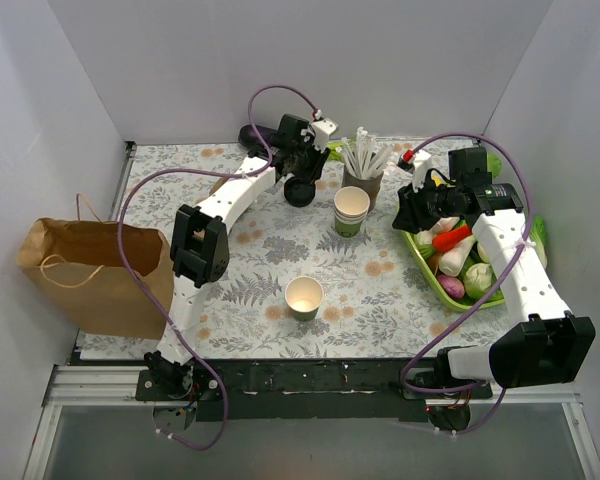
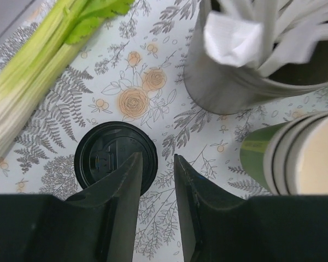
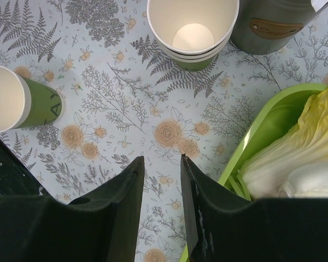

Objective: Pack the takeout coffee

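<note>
The lid is light, slick plastic; pinch the rim. Left gripper narrowly straddles it, grip unclear. Right gripper is half-open, empty.

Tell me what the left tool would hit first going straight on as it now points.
Probably the round black plastic lid: the left tool points down at its right rim.

lid: partly behind left gripper | cup stack: cut off right

I'm in a lab test cell: white panel walls box in my surface, arm bases bolted to aluminium rail
</note>
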`<act>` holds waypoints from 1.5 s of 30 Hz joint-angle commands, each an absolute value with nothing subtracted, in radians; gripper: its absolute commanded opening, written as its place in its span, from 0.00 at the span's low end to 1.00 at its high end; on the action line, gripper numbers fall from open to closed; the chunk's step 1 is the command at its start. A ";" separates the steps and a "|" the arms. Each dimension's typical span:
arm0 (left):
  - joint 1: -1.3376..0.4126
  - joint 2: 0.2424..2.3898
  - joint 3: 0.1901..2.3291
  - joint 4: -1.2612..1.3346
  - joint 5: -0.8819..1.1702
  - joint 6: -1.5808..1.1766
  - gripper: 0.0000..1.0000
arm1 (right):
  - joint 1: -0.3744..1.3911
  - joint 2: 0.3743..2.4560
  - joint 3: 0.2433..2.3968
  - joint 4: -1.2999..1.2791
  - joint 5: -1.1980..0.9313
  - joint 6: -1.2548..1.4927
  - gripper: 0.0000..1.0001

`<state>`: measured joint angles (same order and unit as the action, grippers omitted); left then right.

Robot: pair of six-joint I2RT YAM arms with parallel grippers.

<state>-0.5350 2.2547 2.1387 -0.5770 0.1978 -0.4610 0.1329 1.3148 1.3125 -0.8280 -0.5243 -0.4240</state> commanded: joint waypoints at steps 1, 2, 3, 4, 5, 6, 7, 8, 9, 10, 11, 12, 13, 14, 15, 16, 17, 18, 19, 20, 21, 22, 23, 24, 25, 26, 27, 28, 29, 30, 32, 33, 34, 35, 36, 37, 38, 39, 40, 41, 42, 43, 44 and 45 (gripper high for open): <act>-0.520 2.286 2.175 -0.601 0.209 -0.452 0.31 | 0.132 1.289 1.305 -0.815 -0.525 -0.428 0.41; -0.522 2.290 2.174 -0.598 0.209 -0.454 0.31 | 0.132 1.290 1.307 -0.818 -0.523 -0.426 0.41; -0.522 2.304 2.174 -0.591 0.207 -0.456 0.34 | 0.130 1.290 1.308 -0.818 -0.525 -0.426 0.41; -0.522 2.310 2.180 -0.591 0.203 -0.456 0.36 | 0.130 1.293 1.308 -0.824 -0.525 -0.426 0.41; -0.522 2.318 2.183 -0.589 0.202 -0.457 0.38 | 0.130 1.295 1.310 -0.827 -0.523 -0.426 0.41; -0.522 2.330 2.193 -0.588 0.198 -0.454 0.38 | 0.132 1.296 1.316 -0.830 -0.523 -0.428 0.41; -0.522 2.338 2.198 -0.588 0.195 -0.451 0.38 | 0.130 1.298 1.318 -0.834 -0.523 -0.431 0.41; -0.520 2.341 2.200 -0.586 0.195 -0.451 0.36 | 0.130 1.299 1.318 -0.839 -0.522 -0.436 0.41; -0.522 2.342 2.200 -0.584 0.193 -0.448 0.36 | 0.130 1.299 1.318 -0.841 -0.519 -0.439 0.41; -0.522 2.353 2.201 -0.586 0.193 -0.448 0.36 | 0.130 1.299 1.315 -0.844 -0.517 -0.440 0.41; -0.522 2.359 2.203 -0.587 0.195 -0.449 0.35 | 0.130 1.301 1.313 -0.845 -0.517 -0.440 0.41; -0.522 2.364 2.203 -0.594 0.198 -0.449 0.34 | 0.132 1.301 1.312 -0.845 -0.518 -0.442 0.41; -0.522 2.371 2.201 -0.594 0.199 -0.451 0.34 | 0.130 1.305 1.310 -0.847 -0.517 -0.440 0.41; -0.520 2.376 2.201 -0.595 0.201 -0.451 0.33 | 0.130 1.305 1.312 -0.847 -0.520 -0.442 0.41; -0.522 2.378 2.200 -0.595 0.201 -0.454 0.33 | 0.132 1.307 1.312 -0.848 -0.519 -0.443 0.41; -0.522 2.379 2.198 -0.594 0.201 -0.457 0.32 | 0.130 1.310 1.315 -0.848 -0.520 -0.443 0.41; -0.522 2.385 2.198 -0.594 0.204 -0.459 0.32 | 0.130 1.312 1.315 -0.847 -0.517 -0.443 0.41; -0.522 2.388 2.198 -0.592 0.204 -0.459 0.32 | 0.132 1.313 1.315 -0.848 -0.517 -0.443 0.41; -0.522 2.391 2.200 -0.591 0.203 -0.459 0.31 | 0.130 1.316 1.316 -0.848 -0.518 -0.443 0.41; -0.522 2.396 2.203 -0.589 0.202 -0.456 0.30 | 0.132 1.318 1.318 -0.847 -0.518 -0.443 0.41; -0.522 2.399 2.203 -0.589 0.201 -0.454 0.30 | 0.130 1.319 1.318 -0.848 -0.518 -0.443 0.41; -0.520 2.401 2.203 -0.588 0.201 -0.453 0.30 | 0.132 1.321 1.318 -0.845 -0.518 -0.443 0.41; -0.522 2.404 2.204 -0.589 0.199 -0.451 0.30 | 0.132 1.321 1.316 -0.845 -0.517 -0.443 0.41; -0.522 2.408 2.206 -0.588 0.199 -0.451 0.29 | 0.130 1.321 1.316 -0.845 -0.517 -0.443 0.41; -0.522 2.408 2.207 -0.588 0.199 -0.449 0.29 | 0.130 1.321 1.316 -0.844 -0.517 -0.443 0.41; -0.520 2.410 2.206 -0.588 0.201 -0.451 0.28 | 0.130 1.321 1.313 -0.842 -0.517 -0.443 0.41; -0.522 2.413 2.206 -0.588 0.199 -0.451 0.28 | 0.132 1.321 1.312 -0.842 -0.517 -0.443 0.41; -0.520 2.414 2.206 -0.588 0.201 -0.449 0.28 | 0.130 1.321 1.310 -0.839 -0.518 -0.443 0.41; -0.522 2.414 2.207 -0.588 0.201 -0.451 0.27 | 0.132 1.321 1.309 -0.841 -0.517 -0.443 0.41; -0.522 2.418 2.206 -0.588 0.199 -0.453 0.27 | 0.130 1.321 1.307 -0.839 -0.518 -0.443 0.41; -0.522 2.421 2.206 -0.589 0.198 -0.449 0.26 | 0.132 1.322 1.305 -0.836 -0.518 -0.443 0.41; -0.522 2.422 2.206 -0.589 0.198 -0.451 0.26 | 0.130 1.324 1.304 -0.836 -0.517 -0.443 0.41; -0.522 2.422 2.206 -0.591 0.199 -0.449 0.25 | 0.132 1.322 1.304 -0.835 -0.517 -0.443 0.41; -0.522 2.424 2.206 -0.591 0.199 -0.448 0.25 | 0.130 1.325 1.304 -0.833 -0.517 -0.443 0.41; -0.522 2.425 2.204 -0.592 0.199 -0.448 0.24 | 0.132 1.324 1.302 -0.831 -0.517 -0.443 0.41; -0.522 2.427 2.204 -0.591 0.199 -0.446 0.23 | 0.132 1.325 1.302 -0.831 -0.515 -0.442 0.41; -0.520 2.425 2.204 -0.591 0.198 -0.446 0.22 | 0.130 1.327 1.304 -0.830 -0.515 -0.442 0.41; -0.522 2.425 2.204 -0.591 0.196 -0.446 0.21 | 0.132 1.327 1.304 -0.830 -0.515 -0.442 0.41; -0.522 2.425 2.206 -0.592 0.196 -0.445 0.20 | 0.130 1.328 1.304 -0.830 -0.517 -0.442 0.41; -0.522 2.425 2.207 -0.592 0.196 -0.446 0.20 | 0.130 1.328 1.304 -0.830 -0.515 -0.442 0.41; -0.522 2.425 2.206 -0.594 0.196 -0.446 0.18 | 0.132 1.327 1.304 -0.827 -0.515 -0.442 0.41; -0.520 2.425 2.206 -0.594 0.198 -0.446 0.16 | 0.132 1.327 1.304 -0.827 -0.515 -0.442 0.41; -0.522 2.425 2.206 -0.594 0.198 -0.446 0.15 | 0.132 1.327 1.302 -0.827 -0.517 -0.440 0.41; -0.522 2.424 2.206 -0.594 0.198 -0.445 0.14 | 0.130 1.327 1.302 -0.825 -0.515 -0.440 0.41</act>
<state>-0.5228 2.4332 2.1746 -0.5983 0.1978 -0.4568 0.1329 1.3277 1.3109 -0.8394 -0.5179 -0.4313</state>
